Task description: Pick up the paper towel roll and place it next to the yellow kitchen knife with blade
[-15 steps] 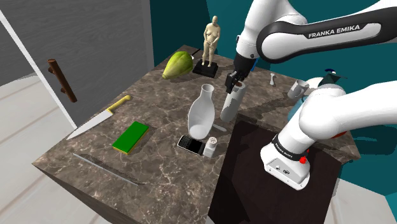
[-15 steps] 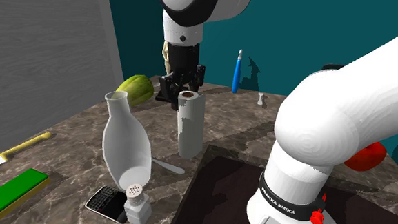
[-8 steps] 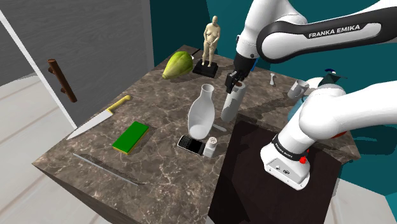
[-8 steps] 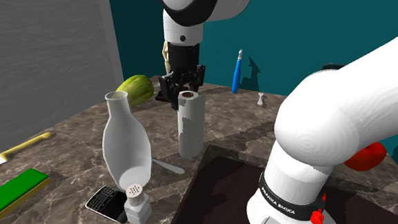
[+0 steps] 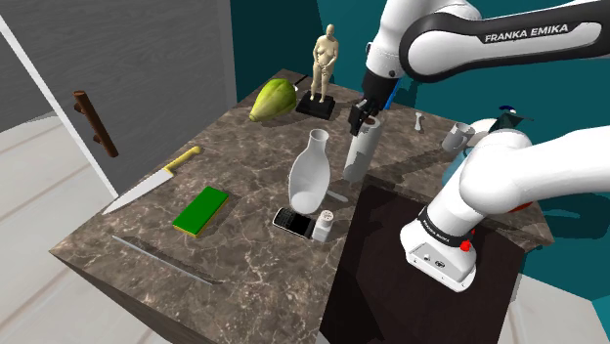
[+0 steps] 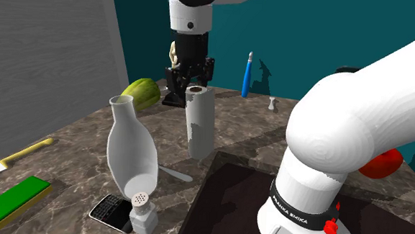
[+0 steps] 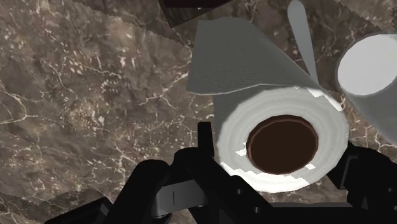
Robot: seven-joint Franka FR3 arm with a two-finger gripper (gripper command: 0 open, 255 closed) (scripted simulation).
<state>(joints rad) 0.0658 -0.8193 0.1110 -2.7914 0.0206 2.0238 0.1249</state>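
Grip on the roll is the story here. The all-black two-finger gripper (image 5: 362, 121) is clamped across the top of the white paper towel roll with the brown core (image 5: 355, 156), and one finger (image 7: 204, 145) presses its rim. The roll stands upright over the dark marbled table (image 5: 244, 147), close to the edge that meets the stand. Whether its foot has cleared the surface cannot be told.

The long knife with the yellow handle and pale blade (image 5: 152, 182) lies well apart from it, along the table's edge at the shoulder view's left. To do this well, the lift wants to go straight up first. The tall white bottle-shaped vase (image 5: 313, 178) stands just beside the roll, and a loose sheet hangs off the roll's side. The carry should then pass high over the vase and the flat green block (image 5: 200, 210), and the roll should come down upright beside the blade, short of the edge.

The count is one roll, one yellow-handled knife, one vase, one green block, one black phone (image 5: 292, 222) and one small white shaker (image 5: 324, 225).
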